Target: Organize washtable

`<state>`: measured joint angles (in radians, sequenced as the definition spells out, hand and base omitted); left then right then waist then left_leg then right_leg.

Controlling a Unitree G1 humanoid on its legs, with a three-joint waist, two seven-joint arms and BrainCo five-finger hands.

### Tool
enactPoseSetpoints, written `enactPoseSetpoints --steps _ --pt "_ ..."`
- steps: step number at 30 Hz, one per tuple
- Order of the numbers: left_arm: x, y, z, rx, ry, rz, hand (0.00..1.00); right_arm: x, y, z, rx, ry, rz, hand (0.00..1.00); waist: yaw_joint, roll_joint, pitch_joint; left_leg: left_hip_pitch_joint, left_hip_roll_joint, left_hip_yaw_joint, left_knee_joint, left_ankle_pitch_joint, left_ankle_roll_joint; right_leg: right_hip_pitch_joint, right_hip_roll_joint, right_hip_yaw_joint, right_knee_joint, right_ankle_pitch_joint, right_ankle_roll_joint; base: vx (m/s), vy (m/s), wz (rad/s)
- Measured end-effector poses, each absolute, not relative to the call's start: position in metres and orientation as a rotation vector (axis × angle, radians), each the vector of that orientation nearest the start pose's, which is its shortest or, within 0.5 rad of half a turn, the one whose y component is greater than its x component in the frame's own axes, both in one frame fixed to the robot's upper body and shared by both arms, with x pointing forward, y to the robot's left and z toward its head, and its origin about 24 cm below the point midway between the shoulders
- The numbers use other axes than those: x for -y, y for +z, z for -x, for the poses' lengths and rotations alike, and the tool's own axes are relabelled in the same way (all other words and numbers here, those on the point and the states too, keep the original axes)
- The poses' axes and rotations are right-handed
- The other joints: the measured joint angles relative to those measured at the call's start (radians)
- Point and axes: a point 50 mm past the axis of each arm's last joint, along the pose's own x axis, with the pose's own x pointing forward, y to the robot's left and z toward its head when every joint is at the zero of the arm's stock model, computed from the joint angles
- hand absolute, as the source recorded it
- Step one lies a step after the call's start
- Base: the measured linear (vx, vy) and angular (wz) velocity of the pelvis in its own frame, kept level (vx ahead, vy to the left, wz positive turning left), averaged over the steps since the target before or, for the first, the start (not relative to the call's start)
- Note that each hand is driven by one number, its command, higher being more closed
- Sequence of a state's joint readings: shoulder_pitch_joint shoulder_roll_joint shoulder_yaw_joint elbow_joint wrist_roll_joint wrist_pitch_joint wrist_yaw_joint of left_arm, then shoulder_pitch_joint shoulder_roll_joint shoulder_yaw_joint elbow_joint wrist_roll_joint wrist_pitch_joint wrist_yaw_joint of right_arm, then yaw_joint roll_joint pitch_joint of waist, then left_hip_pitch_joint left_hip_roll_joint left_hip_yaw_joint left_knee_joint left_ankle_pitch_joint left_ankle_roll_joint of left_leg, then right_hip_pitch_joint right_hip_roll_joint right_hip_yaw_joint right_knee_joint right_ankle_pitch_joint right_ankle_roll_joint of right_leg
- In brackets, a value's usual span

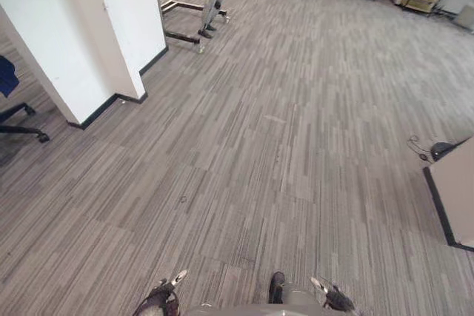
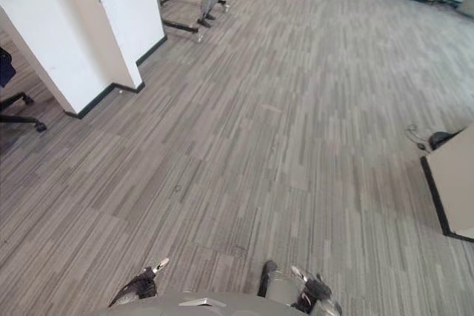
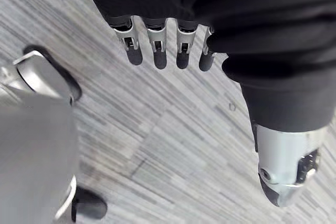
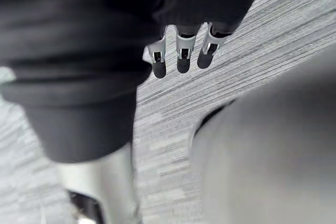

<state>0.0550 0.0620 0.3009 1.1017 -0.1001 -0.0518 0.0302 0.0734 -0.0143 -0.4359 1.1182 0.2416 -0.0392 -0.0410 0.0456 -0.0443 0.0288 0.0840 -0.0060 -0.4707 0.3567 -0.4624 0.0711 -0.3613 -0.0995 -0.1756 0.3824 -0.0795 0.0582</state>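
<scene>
Grey striped floor (image 1: 296,146), white pillar (image 1: 89,27); desk (image 1: 455,190) cut off at right. My left robot hand (image 3: 157,51) and right robot hand (image 4: 181,59) hang empty, fingers straight.

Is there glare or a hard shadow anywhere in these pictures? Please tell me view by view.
Left eye view: even light on the floor, no hard shadows, the white pillar bright. Left wrist view: soft highlights on the silver thumb of the left hand. Right wrist view: no glare on the right hand, its cover dark.
</scene>
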Motion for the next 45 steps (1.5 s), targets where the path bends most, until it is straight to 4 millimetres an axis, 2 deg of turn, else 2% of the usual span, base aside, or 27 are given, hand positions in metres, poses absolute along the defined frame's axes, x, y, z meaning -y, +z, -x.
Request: enactPoseSetpoints --steps 1,2,3,4,5,7,10,12,13,15,17,19,21,22,24,26,28,30,32,33,34,37,39,42,43,44,45 --pt "-0.207 -0.163 -0.090 -1.078 0.417 0.193 0.00 0.206 -0.168 -0.070 -1.090 -0.627 -0.422 0.00 -0.006 0.021 -0.016 0.005 0.032 0.008 0.047 0.005 -0.010 0.024 0.037 -0.019 0.005 -0.003 -0.014 0.69 -0.502 0.24" --pt "-0.200 -0.163 -0.093 -1.072 0.411 0.215 0.00 0.210 -0.167 -0.072 -1.079 -0.643 -0.430 0.00 -0.007 0.032 -0.016 -0.048 0.035 0.035 0.190 0.052 -0.079 0.054 0.060 -0.040 0.011 -0.025 -0.042 0.55 -0.321 0.07" --pt "-0.196 -0.162 -0.098 -1.058 0.402 0.224 0.00 0.212 -0.166 -0.073 -1.074 -0.649 -0.431 0.00 -0.006 0.039 -0.012 -0.075 0.027 0.046 0.271 0.099 -0.105 0.071 0.066 -0.050 0.012 -0.027 -0.046 0.54 -0.243 0.12" --pt "-0.190 -0.161 -0.103 -1.044 0.392 0.240 0.00 0.214 -0.166 -0.071 -1.066 -0.656 -0.427 0.00 -0.008 0.062 -0.002 -0.155 0.000 0.088 0.509 0.300 -0.180 0.159 0.084 -0.057 -0.030 -0.035 -0.061 0.40 -0.144 0.09" --pt "-0.189 -0.161 -0.104 -1.040 0.386 0.238 0.00 0.215 -0.165 -0.074 -1.062 -0.648 -0.419 0.00 0.001 0.058 0.005 -0.193 0.005 0.117 0.596 0.322 -0.194 0.199 0.093 -0.055 -0.058 -0.041 -0.070 0.42 -0.086 0.04" --pt "-0.191 -0.158 -0.109 -1.012 0.392 0.234 0.00 0.214 -0.163 -0.085 -1.050 -0.612 -0.397 0.00 0.026 0.069 0.027 -0.331 0.049 0.266 0.790 0.240 -0.125 0.341 0.123 -0.040 -0.143 -0.060 -0.100 0.28 -0.079 -0.08" --pt "-0.197 -0.155 -0.114 -0.974 0.435 0.253 0.00 0.205 -0.157 -0.117 -0.993 -0.542 -0.391 0.00 0.072 0.050 0.048 -0.543 0.057 0.400 0.659 0.169 -0.101 0.476 0.119 -0.040 -0.233 -0.077 -0.117 -0.03 0.009 -0.05" --pt "-0.201 -0.155 -0.111 -0.969 0.458 0.243 0.00 0.202 -0.151 -0.137 -0.943 -0.524 -0.407 0.00 0.086 0.043 0.053 -0.571 0.048 0.503 0.311 0.204 -0.109 0.543 0.101 -0.040 -0.291 -0.145 -0.090 -0.24 0.188 -0.18" --pt "-0.204 -0.156 -0.104 -0.983 0.483 0.245 0.00 0.202 -0.148 -0.146 -0.907 -0.525 -0.430 0.00 0.093 0.055 0.047 -0.573 0.027 0.508 0.132 0.314 -0.082 0.583 0.098 -0.032 -0.306 -0.208 -0.056 0.02 0.139 -0.32" --pt "-0.210 -0.160 -0.085 -1.030 0.534 0.251 0.00 0.190 -0.150 -0.145 -0.913 -0.512 -0.456 0.00 0.110 0.021 0.018 -0.553 -0.027 0.487 0.148 0.367 -0.029 0.586 0.059 0.020 -0.261 -0.247 -0.056 0.50 0.047 -0.42" --pt "-0.217 -0.163 -0.072 -1.061 0.591 0.265 0.00 0.178 -0.151 -0.145 -0.925 -0.487 -0.469 0.00 0.111 -0.014 0.023 -0.505 -0.036 0.526 0.141 0.328 -0.004 0.516 0.022 0.085 -0.054 -0.236 -0.038 0.65 -0.014 -0.29" --pt "-0.221 -0.164 -0.068 -1.095 0.604 0.263 0.00 0.169 -0.154 -0.136 -0.954 -0.460 -0.469 0.00 0.103 -0.028 0.037 -0.382 -0.043 0.540 0.130 0.257 0.022 0.329 -0.001 0.165 0.453 -0.074 0.059 0.48 0.046 -0.19" --pt "-0.221 -0.164 -0.071 -1.099 0.592 0.257 0.00 0.169 -0.159 -0.122 -0.985 -0.470 -0.470 0.00 0.095 -0.019 0.047 -0.248 -0.043 0.545 0.083 0.240 0.026 0.220 -0.022 0.162 0.712 -0.058 0.067 0.24 0.049 -0.12" --pt "-0.219 -0.164 -0.071 -1.097 0.587 0.258 0.00 0.171 -0.160 -0.114 -0.996 -0.477 -0.468 0.00 0.090 -0.004 0.043 -0.162 -0.039 0.546 0.017 0.240 0.026 0.158 -0.030 0.149 0.750 -0.074 0.041 0.09 0.068 -0.09" --pt "-0.216 -0.163 -0.078 -1.080 0.574 0.268 0.00 0.174 -0.159 -0.114 -0.976 -0.483 -0.466 0.00 0.060 -0.003 0.032 -0.072 -0.032 0.540 -0.083 0.233 0.021 0.066 -0.050 0.092 0.661 -0.101 0.004 -0.07 0.050 0.03" --pt "-0.208 -0.162 -0.092 -1.055 0.546 0.289 0.00 0.175 -0.158 -0.116 -0.962 -0.491 -0.474 0.00 0.044 -0.002 0.032 0.006 -0.012 0.541 -0.141 0.208 0.003 0.042 -0.063 -0.049 0.353 -0.106 -0.016 -0.19 -0.001 -0.04" --pt "-0.202 -0.162 -0.096 -1.045 0.526 0.298 0.00 0.175 -0.159 -0.114 -0.967 -0.504 -0.483 0.00 0.044 -0.004 0.030 0.048 -0.006 0.550 -0.153 0.171 -0.017 0.063 -0.053 -0.172 0.066 -0.053 -0.017 -0.08 -0.070 -0.14" --pt "-0.198 -0.162 -0.095 -1.046 0.513 0.292 0.00 0.177 -0.159 -0.116 -0.968 -0.512 -0.481 0.00 0.030 0.010 0.020 0.087 0.004 0.552 -0.154 0.122 -0.054 0.068 -0.019 -0.201 0.009 -0.019 -0.064 0.28 -0.264 -0.01" --pt "-0.197 -0.165 -0.080 -1.076 0.519 0.288 0.00 0.175 -0.159 -0.116 -0.983 -0.492 -0.457 0.00 0.006 0.031 -0.004 0.074 0.025 0.534 -0.012 0.093 -0.102 0.114 0.043 -0.196 -0.031 0.006 -0.112 0.45 -0.350 0.10" --pt "-0.194 -0.166 -0.077 -1.085 0.520 0.299 0.00 0.178 -0.160 -0.114 -0.998 -0.492 -0.446 0.00 0.012 0.060 -0.021 -0.027 0.057 0.516 0.226 0.112 -0.137 0.150 0.067 -0.194 -0.058 0.003 -0.119 0.30 -0.312 -0.23" --pt "-0.190 -0.166 -0.079 -1.081 0.516 0.312 0.00 0.177 -0.160 -0.116 -1.000 -0.467 -0.428 0.00 0.024 0.085 -0.023 -0.143 0.079 0.501 0.492 0.228 -0.137 0.195 0.101 -0.181 -0.101 -0.016 -0.122 0.23 -0.259 -0.47" --pt "-0.188 -0.165 -0.082 -1.071 0.496 0.318 0.00 0.170 -0.159 -0.121 -1.007 -0.431 -0.417 0.00 0.058 0.113 0.007 -0.327 0.144 0.502 0.784 0.233 -0.111 0.322 0.158 -0.098 -0.166 -0.063 -0.137 0.04 -0.202 -0.76" --pt "-0.193 -0.163 -0.085 -1.048 0.497 0.300 0.00 0.164 -0.160 -0.121 -1.013 -0.427 -0.435 0.00 0.064 0.099 0.014 -0.401 0.145 0.509 0.724 0.199 -0.102 0.408 0.156 -0.064 -0.215 -0.090 -0.125 -0.13 -0.084 -0.48" --pt "-0.197 -0.162 -0.086 -1.040 0.498 0.288 0.00 0.163 -0.157 -0.131 -0.982 -0.440 -0.474 0.00 0.072 0.080 0.023 -0.466 0.136 0.551 0.346 0.170 -0.102 0.492 0.132 -0.032 -0.264 -0.116 -0.068 -0.23 0.039 -0.35" --pt "-0.198 -0.162 -0.086 -1.039 0.499 0.284 0.00 0.164 -0.156 -0.133 -0.972 -0.446 -0.476 0.00 0.072 0.074 0.022 -0.471 0.119 0.547 0.193 0.196 -0.109 0.514 0.121 -0.028 -0.275 -0.134 -0.049 -0.14 0.127 -0.21" --pt "-0.201 -0.162 -0.085 -1.041 0.506 0.276 0.00 0.166 -0.156 -0.132 -0.970 -0.459 -0.482 0.00 0.079 0.062 0.016 -0.475 0.094 0.530 0.098 0.298 -0.103 0.534 0.099 -0.022 -0.272 -0.173 -0.023 0.12 0.127 -0.23" --pt "-0.205 -0.162 -0.080 -1.049 0.516 0.266 0.00 0.164 -0.158 -0.127 -0.981 -0.464 -0.487 0.00 0.081 0.042 0.001 -0.464 0.060 0.523 0.103 0.338 -0.082 0.544 0.073 -0.007 -0.250 -0.206 -0.006 0.43 0.105 -0.42"
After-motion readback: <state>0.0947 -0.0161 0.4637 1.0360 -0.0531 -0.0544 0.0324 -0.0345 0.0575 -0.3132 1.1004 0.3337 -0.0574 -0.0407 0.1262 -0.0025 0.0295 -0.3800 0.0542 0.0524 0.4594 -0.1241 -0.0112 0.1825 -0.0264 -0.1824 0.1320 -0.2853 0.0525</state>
